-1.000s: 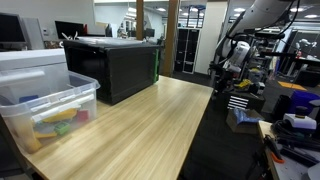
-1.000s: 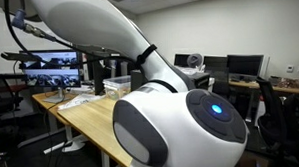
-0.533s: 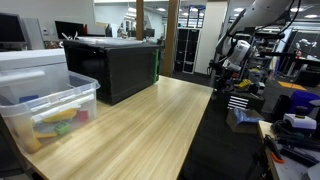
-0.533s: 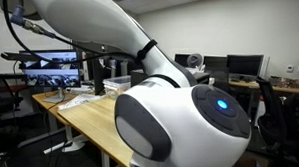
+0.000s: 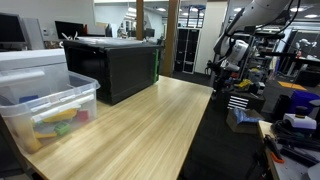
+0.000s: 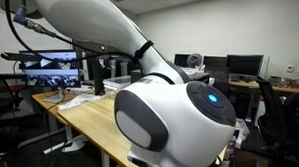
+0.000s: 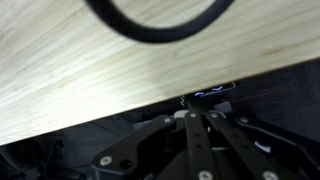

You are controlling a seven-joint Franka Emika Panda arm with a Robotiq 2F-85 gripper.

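- In the wrist view the gripper (image 7: 195, 110) comes in from the lower middle of the frame. Its two fingers are pressed together at the tips, so it is closed, and I see nothing between them.
- The nearest thing is the wooden table (image 7: 100, 70). It fills the upper part of the wrist view, and its edge runs as a slanted line just above the fingertips. The tips are over the dark area beside the edge, not over the wood.
- A black cable loop hangs over the wood at the top middle of this frame, and it is cut by the border.
- In an exterior view the arm (image 5: 250, 14) is in the upper right, beyond the far right corner of the table.
- A black box (image 5: 115, 65) stands in the upper middle, and a clear plastic bin (image 5: 85, 95) with coloured pieces is at the lower left.
- In an exterior view a white joint (image 6: 166, 118) of the arm covers the lower middle.
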